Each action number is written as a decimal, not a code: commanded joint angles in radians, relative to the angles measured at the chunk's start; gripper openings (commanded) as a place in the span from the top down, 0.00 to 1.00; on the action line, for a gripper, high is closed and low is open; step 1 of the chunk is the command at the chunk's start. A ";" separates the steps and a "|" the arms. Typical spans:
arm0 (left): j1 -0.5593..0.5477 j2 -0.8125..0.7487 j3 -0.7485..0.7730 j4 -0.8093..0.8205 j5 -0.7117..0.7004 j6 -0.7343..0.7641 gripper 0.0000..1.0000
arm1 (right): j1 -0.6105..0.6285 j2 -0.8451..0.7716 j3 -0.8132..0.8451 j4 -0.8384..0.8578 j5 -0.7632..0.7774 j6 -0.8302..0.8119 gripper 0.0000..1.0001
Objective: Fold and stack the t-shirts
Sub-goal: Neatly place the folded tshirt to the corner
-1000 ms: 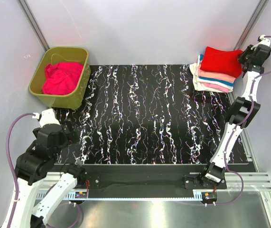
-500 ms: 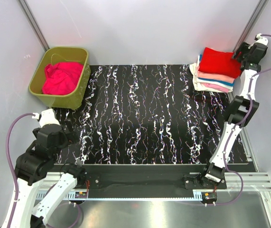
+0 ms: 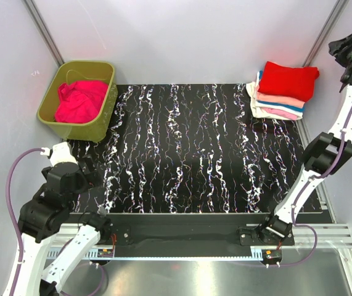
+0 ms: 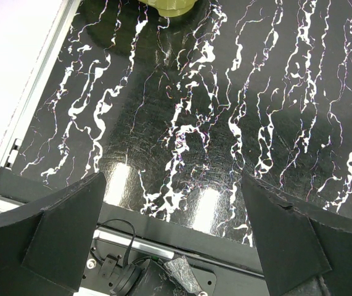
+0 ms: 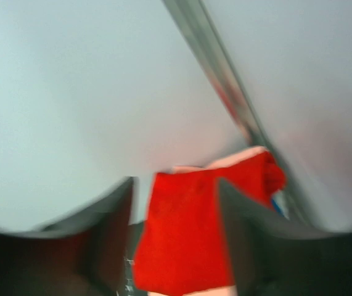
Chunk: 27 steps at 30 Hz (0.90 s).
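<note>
A folded bright red t-shirt (image 3: 286, 80) lies on top of a stack of folded peach, pink, white and blue t-shirts (image 3: 279, 105) at the back right corner. A crumpled magenta-pink t-shirt (image 3: 80, 100) lies in the olive-green tub (image 3: 83, 128) at the back left. My right gripper (image 3: 348, 48) is raised high by the right wall, to the right of the stack, open and empty. In the blurred right wrist view the red t-shirt (image 5: 182, 240) shows below the spread right gripper (image 5: 176, 185). My left gripper (image 3: 88, 169) hangs open and empty over the front left of the mat, as its wrist view (image 4: 172, 185) shows.
The black marbled mat (image 3: 194, 154) covers the table between the tub and the stack. Grey walls and metal posts close in the back and sides. The tub's corner (image 4: 169, 6) shows at the top of the left wrist view, and the table's front rail lies below.
My right gripper has lifted off the red t-shirt on the stack and risen up and to the right, leaving the shirt on the stack. The left arm has barely moved.
</note>
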 commanded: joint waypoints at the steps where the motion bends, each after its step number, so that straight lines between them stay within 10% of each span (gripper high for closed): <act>1: 0.005 -0.010 -0.001 0.047 0.011 0.017 0.01 | -0.025 0.058 -0.069 0.084 -0.202 0.209 0.48; 6: 0.007 -0.007 -0.001 0.047 0.010 0.014 0.01 | 0.041 0.207 0.027 0.078 -0.198 0.243 0.65; 27: 0.008 0.016 -0.003 0.045 0.005 0.011 0.01 | -0.005 0.339 -0.143 0.313 -0.247 0.449 0.71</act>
